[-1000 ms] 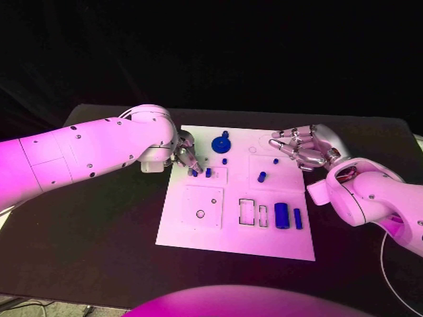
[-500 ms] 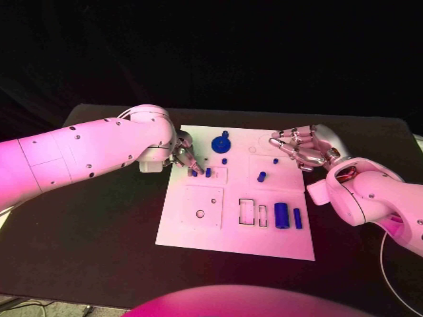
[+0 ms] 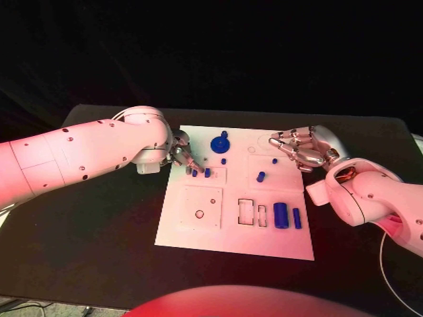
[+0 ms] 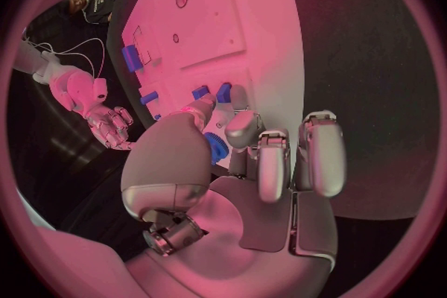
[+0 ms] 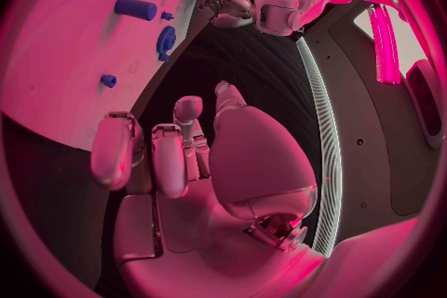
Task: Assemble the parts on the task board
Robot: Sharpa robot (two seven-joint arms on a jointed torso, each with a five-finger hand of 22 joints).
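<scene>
On the task board (image 3: pixel 232 231), my left hand (image 3: pixel 183 155) is at a blue peg (image 3: pixel 194 172) beside its standing twin, though whether it grips one I can't tell; my right hand (image 3: pixel 302 146) hovers empty, fingers loosely curled. Several parts lie loose; assembly looks early.

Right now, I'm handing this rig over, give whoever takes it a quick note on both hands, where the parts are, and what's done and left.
Left hand: at the task board's far left edge, fingertips by the two small upright blue pegs; whether it grips one cannot be told.
Right hand: over the board's far right corner, fingers curled, holding nothing.
Parts: blue gear at the far middle, a small blue stub just nearer, a short cylinder standing mid-board, two blue blocks near the right edge.
Done: cannot tell.
Left: the empty slots beside the blocks, and loose parts to seat.
</scene>
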